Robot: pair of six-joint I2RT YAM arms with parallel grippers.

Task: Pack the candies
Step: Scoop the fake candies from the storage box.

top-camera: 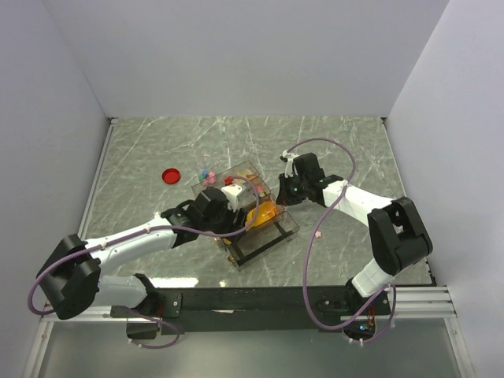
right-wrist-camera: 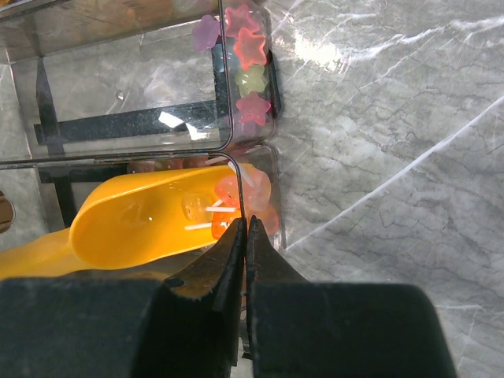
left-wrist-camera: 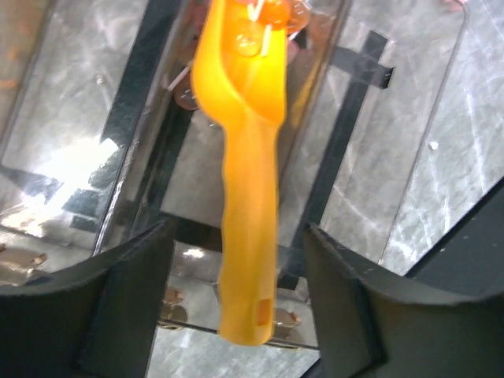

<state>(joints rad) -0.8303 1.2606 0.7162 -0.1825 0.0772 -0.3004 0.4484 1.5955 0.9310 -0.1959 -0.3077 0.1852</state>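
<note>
A yellow scoop (top-camera: 261, 214) lies in a clear compartment box (top-camera: 288, 226) at the table's middle. Its handle (left-wrist-camera: 248, 260) runs between my left gripper's (left-wrist-camera: 236, 303) fingers, with a gap on each side; the jaws stand open. Orange and pink candies (left-wrist-camera: 264, 14) sit in the scoop's bowl (right-wrist-camera: 142, 220), some with white sticks (right-wrist-camera: 206, 209). Star-shaped candies (right-wrist-camera: 249, 71) lie at one end of a long, mostly empty compartment. My right gripper (right-wrist-camera: 246, 227) is shut on the box's thin wall (right-wrist-camera: 229, 118) beside the scoop's bowl, and in the top view the right gripper (top-camera: 288, 189) is at the box's right corner.
A flat red lid (top-camera: 170, 176) lies left of the box. A small clear container with more candies (top-camera: 206, 171) stands behind the box. One pink piece (top-camera: 317, 234) lies loose on the marble table (top-camera: 346, 150). Walls close in three sides.
</note>
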